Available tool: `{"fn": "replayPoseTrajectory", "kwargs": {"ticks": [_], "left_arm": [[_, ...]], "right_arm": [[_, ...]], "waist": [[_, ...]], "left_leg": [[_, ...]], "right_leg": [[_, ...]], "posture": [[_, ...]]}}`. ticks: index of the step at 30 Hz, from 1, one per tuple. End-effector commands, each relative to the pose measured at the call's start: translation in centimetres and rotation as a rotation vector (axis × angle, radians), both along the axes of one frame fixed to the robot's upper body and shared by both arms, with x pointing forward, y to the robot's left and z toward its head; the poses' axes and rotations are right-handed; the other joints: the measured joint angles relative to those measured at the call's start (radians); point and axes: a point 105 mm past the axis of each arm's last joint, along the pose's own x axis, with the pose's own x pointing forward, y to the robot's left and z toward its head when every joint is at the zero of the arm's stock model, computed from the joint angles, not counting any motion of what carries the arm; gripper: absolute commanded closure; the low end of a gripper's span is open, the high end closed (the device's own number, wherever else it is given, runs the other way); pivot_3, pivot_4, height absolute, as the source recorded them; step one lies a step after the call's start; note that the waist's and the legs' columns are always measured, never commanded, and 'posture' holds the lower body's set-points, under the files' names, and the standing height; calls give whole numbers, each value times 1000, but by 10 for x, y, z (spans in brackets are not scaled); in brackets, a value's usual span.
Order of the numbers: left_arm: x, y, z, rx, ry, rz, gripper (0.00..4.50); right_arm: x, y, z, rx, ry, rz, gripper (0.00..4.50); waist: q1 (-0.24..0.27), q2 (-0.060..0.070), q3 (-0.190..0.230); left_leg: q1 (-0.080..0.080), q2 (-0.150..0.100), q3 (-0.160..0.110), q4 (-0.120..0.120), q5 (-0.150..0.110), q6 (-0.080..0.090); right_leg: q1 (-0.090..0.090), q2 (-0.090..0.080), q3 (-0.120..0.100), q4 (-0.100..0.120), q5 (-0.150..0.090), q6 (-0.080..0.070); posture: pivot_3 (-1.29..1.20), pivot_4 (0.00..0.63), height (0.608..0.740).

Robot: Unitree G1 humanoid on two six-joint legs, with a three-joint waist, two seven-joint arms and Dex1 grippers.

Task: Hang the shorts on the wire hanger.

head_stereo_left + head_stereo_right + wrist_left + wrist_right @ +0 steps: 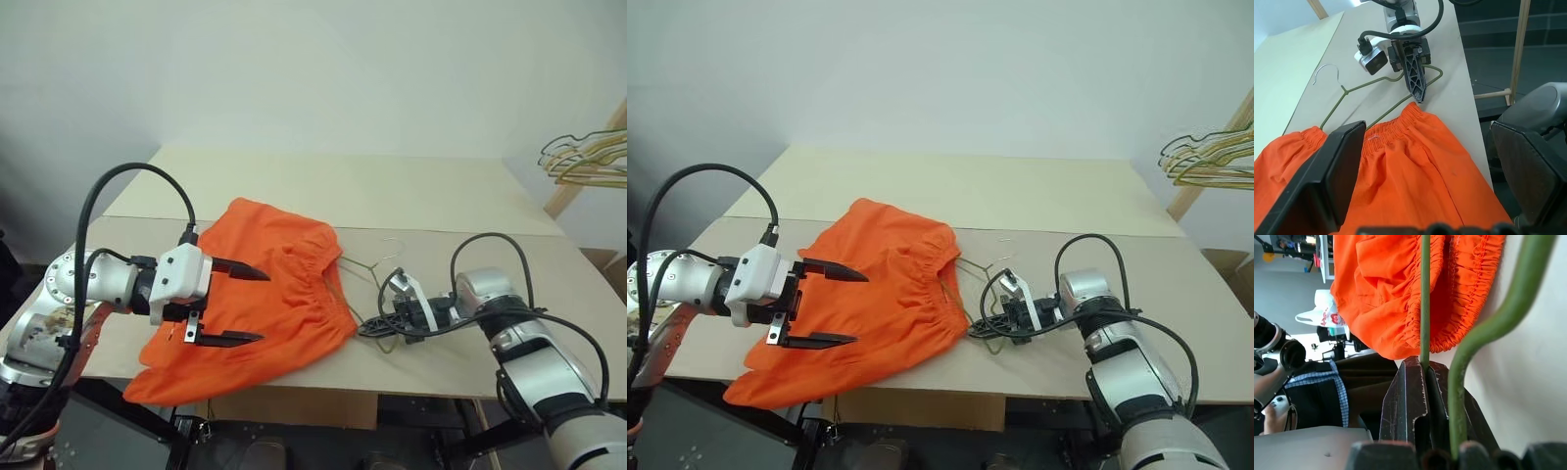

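On table (441, 196): shorts (265, 294) under spread left fingers (240, 269); right fingers (1415, 81) pinching wire hanger (1359, 88).

A beige table (411, 191) stands near bunched wire hangers (586, 157) on a wooden rack (580, 166).

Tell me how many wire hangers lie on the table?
1. The wire hanger lies right of the shorts, one end under the waistband, clamped by the right gripper. More hangers hang off the table, far right.
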Motion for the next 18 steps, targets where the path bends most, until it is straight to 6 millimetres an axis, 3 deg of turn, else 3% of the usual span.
{"fn": "replayPoseTrajectory", "kwargs": {"ticks": [1,8,11,15,18], "left_arm": [[-2,0,12,-1,-51,-7,76],[-1,-1,12,1,-50,-8,76],[-1,-1,12,0,-50,-9,76],[1,-2,12,-2,-52,-14,76],[3,-3,12,-4,-55,-21,76]], "right_arm": [[17,2,18,49,-72,-45,4500],[35,3,17,18,-139,-137,4500],[37,0,14,-31,-253,-113,4500],[19,5,20,-7,-316,-12,4500],[-9,1,6,-47,-233,81,4500]], "waist": [[-2,0,0],[-5,0,0],[-4,0,0],[-4,0,0],[-5,0,0]], "left_leg": [[0,0,0,0,0,0],[0,0,0,0,0,-1],[0,0,0,0,0,-1],[-1,0,-1,0,0,-1],[-1,0,-1,0,0,-1]], "right_leg": [[0,0,0,0,0,0],[-1,0,0,1,0,0],[-1,0,0,1,0,0],[-1,0,-1,0,0,0],[-1,0,-1,0,0,0]], "posture": [[281,0,740],[275,0,740],[265,0,740],[250,0,740],[244,0,740]]}}
